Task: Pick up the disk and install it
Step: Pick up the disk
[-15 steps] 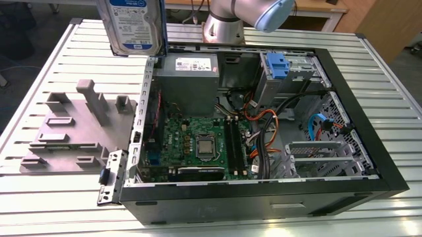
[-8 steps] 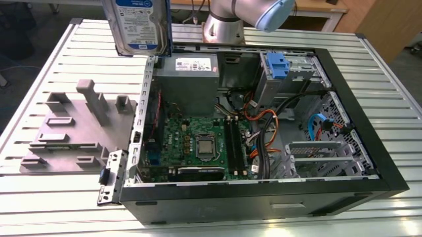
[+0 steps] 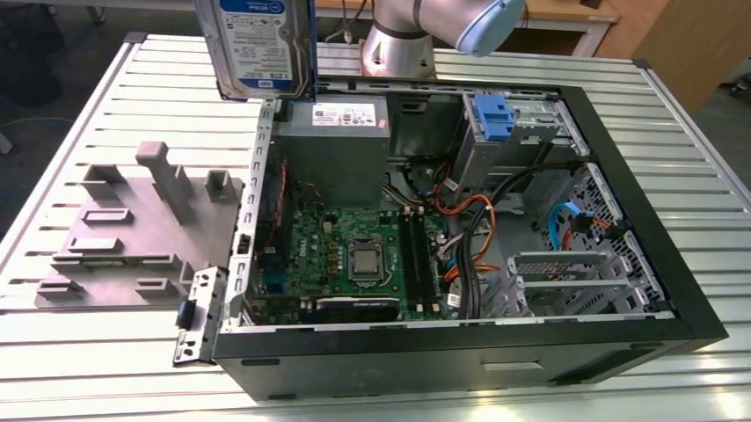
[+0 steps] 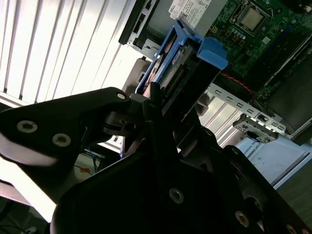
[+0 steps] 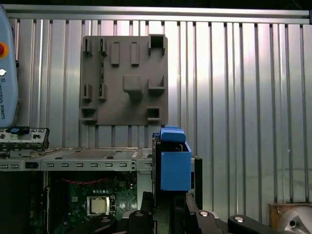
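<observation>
Pick-up is complete: the gripper [image 5: 170,202], fingers clamped on the disk [image 3: 258,44], holds it upright above the open computer case [image 3: 470,352] near the power supply [image 3: 334,141]; installation in the drive cage [image 3: 516,132] apparently is not yet done.

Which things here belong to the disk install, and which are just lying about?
In the job: the disk, gripped in the hand; the open computer case; its drive cage.
Lying about: the grey moulded tray on the table; the power-supply box.
</observation>
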### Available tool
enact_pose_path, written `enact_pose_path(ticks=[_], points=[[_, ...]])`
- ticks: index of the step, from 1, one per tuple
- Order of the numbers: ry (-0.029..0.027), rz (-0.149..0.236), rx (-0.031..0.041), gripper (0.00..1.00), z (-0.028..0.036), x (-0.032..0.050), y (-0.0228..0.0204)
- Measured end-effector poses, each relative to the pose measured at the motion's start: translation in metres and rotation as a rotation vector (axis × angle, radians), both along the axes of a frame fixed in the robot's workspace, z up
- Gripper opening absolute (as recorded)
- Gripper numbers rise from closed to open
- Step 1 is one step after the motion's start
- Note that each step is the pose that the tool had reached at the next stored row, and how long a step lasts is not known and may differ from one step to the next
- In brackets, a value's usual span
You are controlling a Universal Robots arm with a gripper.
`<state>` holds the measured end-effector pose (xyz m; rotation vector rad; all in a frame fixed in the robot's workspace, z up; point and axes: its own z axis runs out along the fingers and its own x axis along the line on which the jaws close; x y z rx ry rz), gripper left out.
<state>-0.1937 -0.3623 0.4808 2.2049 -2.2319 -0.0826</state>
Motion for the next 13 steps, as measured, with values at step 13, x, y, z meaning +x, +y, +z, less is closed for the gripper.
enact_pose_path(ticks=[13], points=[[0.0000, 0.000, 0.0000, 0.35, -0.0002, 0.0175, 0.0000]])
